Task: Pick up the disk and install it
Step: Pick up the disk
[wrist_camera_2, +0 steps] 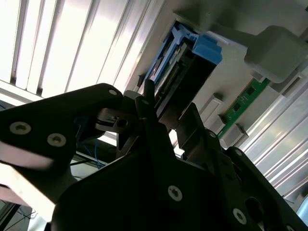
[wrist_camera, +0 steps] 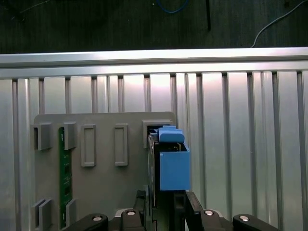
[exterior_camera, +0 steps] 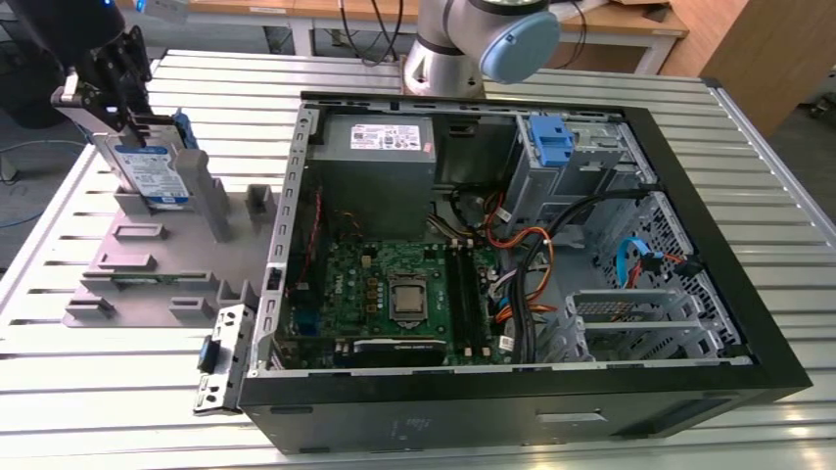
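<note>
We see the disk point(exterior_camera: 148, 176) standing on edge in a slot of the grey fixture point(exterior_camera: 144, 284). The fixture lies on the slatted table point(exterior_camera: 78, 411), at the exterior view's left of the open case point(exterior_camera: 731, 294). The disk's labelled face is turned toward that camera and its blue carrier point(exterior_camera: 184, 132) runs along the far side. The gripper point(exterior_camera: 131, 132) sits over the disk's upper edge, straddling it. We cannot tell whether it is clamped on the disk or merely around it. In the first wrist view the carrier point(wrist_camera: 173, 166) juts out directly ahead of the gripper, with the slot beyond it.

We judge the disk stiff and dense for its size, with smooth metal faces that could slip under a light pinch. It is also sensitive to knocks. The plastic carrier probably flexes, so the better hold is across the two flat faces of the metal body, near the middle of the upper edge, which keeps it from swinging. Inside the case, a blue latch point(exterior_camera: 551, 137) stands by the drive cage.
</note>
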